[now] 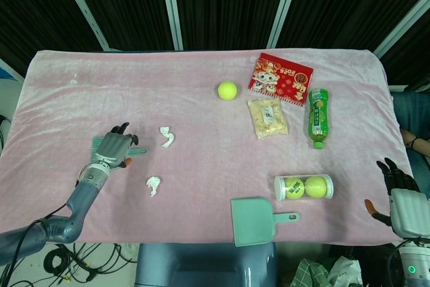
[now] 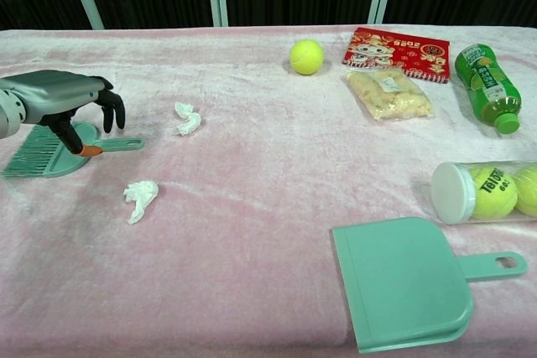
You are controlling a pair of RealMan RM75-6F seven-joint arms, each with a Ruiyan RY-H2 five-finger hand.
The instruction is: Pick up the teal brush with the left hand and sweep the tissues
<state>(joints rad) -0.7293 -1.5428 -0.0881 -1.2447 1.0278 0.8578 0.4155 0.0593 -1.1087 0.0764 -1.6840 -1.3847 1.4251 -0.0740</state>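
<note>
The teal brush (image 2: 50,153) lies flat on the pink cloth at the left, bristles pointing left, handle (image 2: 124,144) pointing right. My left hand (image 2: 71,100) hangs right over the brush's neck, fingers curled down around it and the thumb tip at the handle's base; it does not clearly grip it. In the head view the left hand (image 1: 115,147) covers most of the brush (image 1: 98,144). Two crumpled white tissues lie to its right: one (image 2: 187,118) further back, one (image 2: 140,198) nearer. My right hand (image 1: 402,196) hangs open above the table's right front corner.
A teal dustpan (image 2: 407,284) lies front right. A clear tube of tennis balls (image 2: 487,190), a green bottle (image 2: 487,86), a snack bag (image 2: 388,94), a red booklet (image 2: 397,52) and a loose tennis ball (image 2: 306,56) occupy the back right.
</note>
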